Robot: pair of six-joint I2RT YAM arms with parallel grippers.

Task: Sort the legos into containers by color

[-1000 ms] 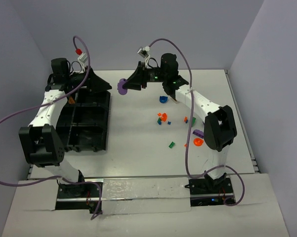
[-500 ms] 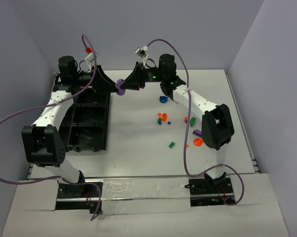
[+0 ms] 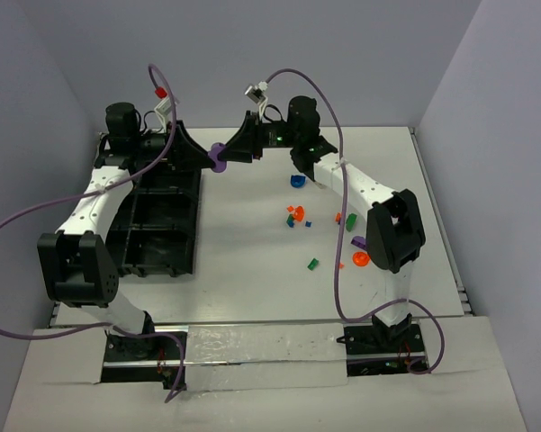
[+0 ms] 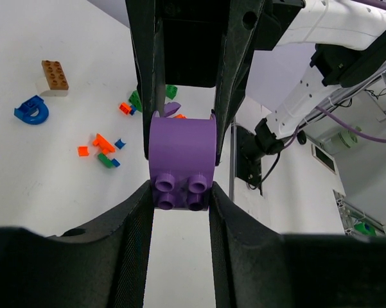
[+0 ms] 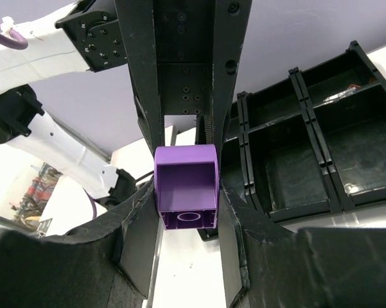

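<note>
Purple rounded plastic brick (image 3: pixel 220 157) is gripped at once from both ends by left gripper (image 4: pixel 181 192) and right gripper (image 5: pixel 186 200), near black compartmented plastic tray (image 3: pixel 196 236).

The purple brick (image 4: pixel 182 151) is one plain shade, studs included. The left gripper (image 4: pixel 180 192) and right gripper (image 5: pixel 187 192) are matt black, and so is the tray (image 3: pixel 194 229). The table (image 3: pixel 243 234) is white. The left arm (image 3: pixel 90 202) and right arm (image 3: pixel 360 189) are white with black joints, and their cables (image 3: pixel 320 90) are purple. On the table are a brown brick (image 4: pixel 54 74), a blue arch (image 4: pixel 32 110), orange bits (image 4: pixel 103 140), green bits (image 3: pixel 312 264) and an orange disc (image 3: pixel 360 259). The walls (image 3: pixel 360 54) are pale lilac-grey.
</note>
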